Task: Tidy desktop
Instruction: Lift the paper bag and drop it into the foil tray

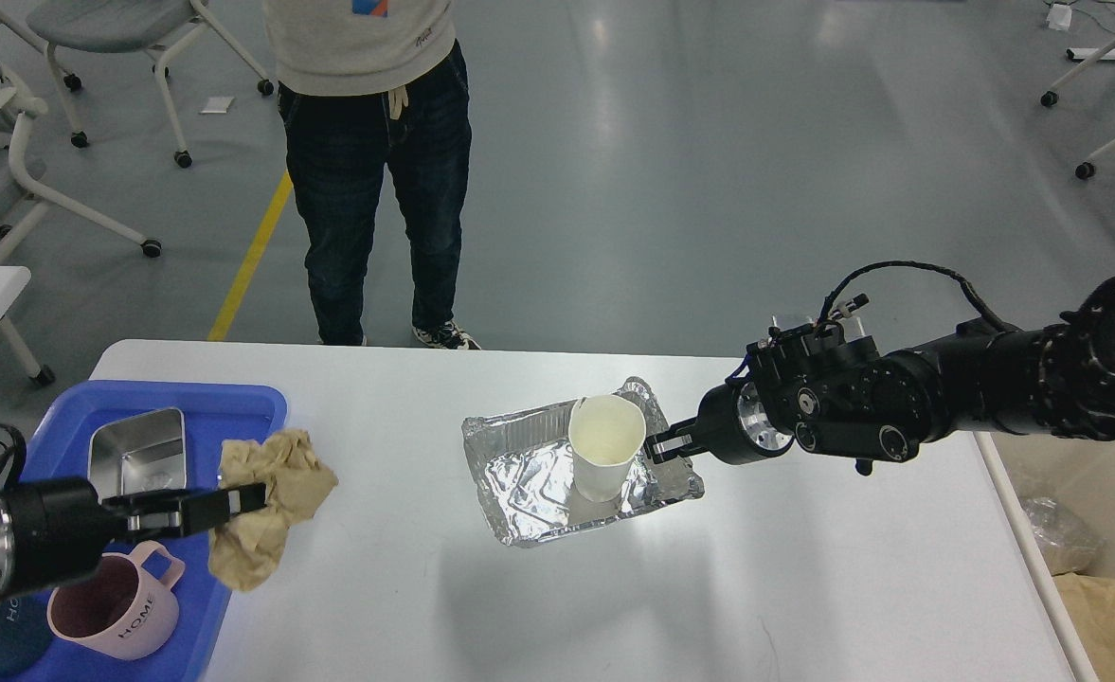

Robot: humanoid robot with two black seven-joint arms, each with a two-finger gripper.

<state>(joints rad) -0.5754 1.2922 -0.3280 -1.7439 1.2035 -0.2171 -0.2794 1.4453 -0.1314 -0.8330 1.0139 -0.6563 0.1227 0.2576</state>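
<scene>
Pinching crumpled paper (pixel 268 502), left gripper (pixel 244 496); right gripper (pixel 659 443) seemingly clamps the foil tray (pixel 529 483) rim

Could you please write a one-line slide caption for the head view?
Left tool carries crumpled brown paper by the blue tray; right tool grips the foil tray holding a paper cup.

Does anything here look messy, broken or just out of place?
Yes. The foil tray is dented and wrinkled, with a paper cup standing inside it. The right gripper grips the tray's edge. The left gripper holds a crumpled brown paper at the edge of the blue tray, among a pink mug and metal dish.
</scene>
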